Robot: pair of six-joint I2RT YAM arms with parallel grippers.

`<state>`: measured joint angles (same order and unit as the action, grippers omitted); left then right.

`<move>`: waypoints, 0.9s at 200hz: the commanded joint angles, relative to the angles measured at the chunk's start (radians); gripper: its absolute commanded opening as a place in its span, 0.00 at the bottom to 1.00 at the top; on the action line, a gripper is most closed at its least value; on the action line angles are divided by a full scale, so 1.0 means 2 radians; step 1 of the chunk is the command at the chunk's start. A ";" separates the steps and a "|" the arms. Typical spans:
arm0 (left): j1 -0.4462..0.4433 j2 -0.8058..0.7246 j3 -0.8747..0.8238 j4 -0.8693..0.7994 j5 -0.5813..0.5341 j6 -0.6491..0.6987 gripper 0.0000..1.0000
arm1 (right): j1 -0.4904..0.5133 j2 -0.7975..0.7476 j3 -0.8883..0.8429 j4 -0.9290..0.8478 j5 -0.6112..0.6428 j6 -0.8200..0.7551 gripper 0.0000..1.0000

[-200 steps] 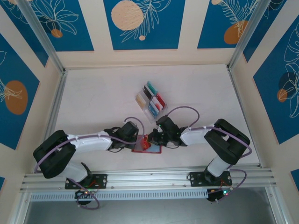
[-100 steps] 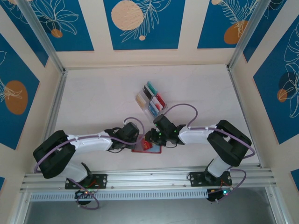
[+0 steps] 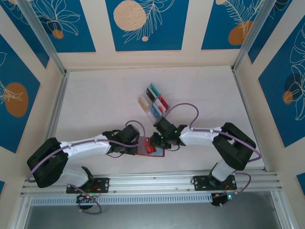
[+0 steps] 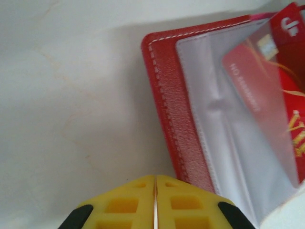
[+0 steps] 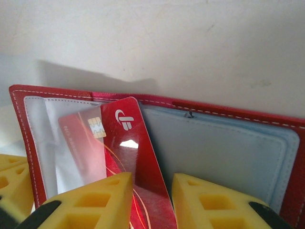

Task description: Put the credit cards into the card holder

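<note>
1. The left gripper [image 3: 137,146] moves low over the left edge of the card holder [image 3: 157,152]. Its wrist view shows the yellow fingers [image 4: 128,202] pressed together with only a hairline seam between them, over the holder's stitched red border.
2. The card holder lies open on the table [image 3: 95,105] between the two grippers. The wrist views show its clear sleeve on the left and a pale pocket on the right.
3. A red card [image 5: 133,138] leans into the holder, its left part under the clear sleeve.
4. The right gripper [image 5: 150,200] is spread, and the red card runs through the gap. Whether the fingers touch it is unclear.
5. Further back, the overhead view shows the remaining credit cards [image 3: 154,101] standing together in a rack.
</note>
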<state>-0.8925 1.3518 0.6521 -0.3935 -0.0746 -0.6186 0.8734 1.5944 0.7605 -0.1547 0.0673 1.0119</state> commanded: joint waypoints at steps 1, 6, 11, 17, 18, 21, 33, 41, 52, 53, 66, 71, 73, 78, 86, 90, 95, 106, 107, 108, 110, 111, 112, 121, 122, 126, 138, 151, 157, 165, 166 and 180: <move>0.003 -0.013 0.014 -0.029 0.018 0.009 0.09 | 0.004 0.027 -0.002 -0.066 0.003 -0.012 0.30; 0.003 -0.015 0.016 -0.031 0.018 0.010 0.09 | 0.004 0.030 -0.001 -0.067 0.001 -0.014 0.30; 0.003 -0.018 0.018 -0.036 0.017 0.011 0.09 | 0.006 0.032 0.002 -0.069 0.001 -0.014 0.30; 0.003 -0.023 0.021 -0.041 0.013 0.011 0.09 | 0.006 0.036 0.004 -0.072 0.001 -0.015 0.30; 0.003 -0.023 0.021 -0.042 0.012 0.011 0.09 | 0.007 0.036 0.004 -0.072 0.001 -0.015 0.30; 0.003 -0.026 0.022 -0.045 0.009 0.012 0.09 | 0.007 0.038 0.005 -0.073 0.001 -0.016 0.30; 0.003 -0.034 0.028 -0.058 -0.003 0.013 0.09 | 0.010 0.043 0.010 -0.079 0.003 -0.017 0.30; 0.003 -0.039 0.031 -0.061 -0.003 0.015 0.09 | 0.010 0.047 0.012 -0.081 0.004 -0.017 0.30; 0.002 -0.040 0.031 -0.053 0.006 0.018 0.10 | 0.011 0.049 0.014 -0.084 0.004 -0.017 0.30; 0.002 -0.040 0.031 -0.051 0.008 0.019 0.10 | 0.011 0.050 0.014 -0.084 0.004 -0.017 0.30; 0.003 -0.029 0.034 -0.041 0.027 0.025 0.10 | 0.012 0.050 0.015 -0.087 0.004 -0.016 0.30; 0.003 -0.022 0.035 -0.035 0.034 0.028 0.10 | 0.013 0.050 0.015 -0.088 0.004 -0.016 0.30; 0.003 -0.019 0.036 -0.034 0.037 0.028 0.10 | 0.013 0.050 0.015 -0.088 0.004 -0.016 0.30; 0.002 -0.012 0.037 -0.029 0.042 0.030 0.10 | 0.014 0.050 0.015 -0.089 0.003 -0.016 0.30; 0.002 -0.001 0.037 -0.018 0.052 0.032 0.10 | 0.015 0.049 0.016 -0.091 0.002 -0.017 0.30; 0.002 0.005 0.036 -0.012 0.058 0.033 0.10 | 0.015 0.049 0.016 -0.093 0.002 -0.017 0.31; 0.002 0.011 0.034 -0.004 0.063 0.033 0.10 | 0.017 0.049 0.018 -0.096 0.004 -0.017 0.31; 0.002 0.026 0.034 0.006 0.067 0.035 0.10 | 0.019 0.050 0.021 -0.103 0.007 -0.017 0.33; 0.002 0.028 0.034 0.007 0.068 0.036 0.10 | 0.019 0.050 0.021 -0.104 0.008 -0.017 0.33; 0.002 0.030 0.034 0.007 0.068 0.036 0.10 | 0.019 0.050 0.021 -0.105 0.008 -0.017 0.33; 0.002 0.031 0.034 0.009 0.069 0.036 0.10 | 0.019 0.051 0.021 -0.106 0.008 -0.017 0.33; 0.002 0.033 0.033 0.009 0.069 0.036 0.10 | 0.019 0.051 0.022 -0.106 0.008 -0.018 0.34; 0.002 0.034 0.033 0.010 0.069 0.037 0.10 | 0.019 0.051 0.022 -0.106 0.009 -0.018 0.34; 0.002 0.043 0.029 0.018 0.070 0.038 0.10 | 0.020 0.052 0.023 -0.109 0.009 -0.017 0.35; 0.002 0.044 0.029 0.019 0.070 0.038 0.10 | 0.020 0.052 0.023 -0.109 0.009 -0.018 0.35; 0.002 0.047 0.027 0.022 0.070 0.038 0.10 | 0.020 0.053 0.023 -0.111 0.010 -0.018 0.37; 0.002 0.058 0.022 0.026 0.067 0.036 0.10 | 0.022 0.057 0.025 -0.115 0.011 -0.017 0.39; 0.001 0.065 0.015 0.028 0.062 0.034 0.10 | 0.024 0.059 0.026 -0.121 0.013 -0.015 0.39; 0.002 0.067 0.012 0.028 0.060 0.032 0.10 | 0.024 0.061 0.028 -0.125 0.013 -0.013 0.38; 0.001 0.068 0.007 0.029 0.057 0.030 0.10 | 0.024 0.065 0.029 -0.129 0.013 -0.012 0.37; 0.001 0.069 0.007 0.028 0.057 0.031 0.10 | 0.024 0.065 0.029 -0.130 0.013 -0.012 0.37; 0.000 0.070 -0.001 0.028 0.053 0.029 0.10 | 0.025 0.072 0.031 -0.136 0.008 -0.009 0.32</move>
<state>-0.8925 1.4681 0.6945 -0.3470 0.0341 -0.5659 0.9062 1.6600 0.8570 -0.2520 0.0834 0.9852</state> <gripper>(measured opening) 0.098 0.351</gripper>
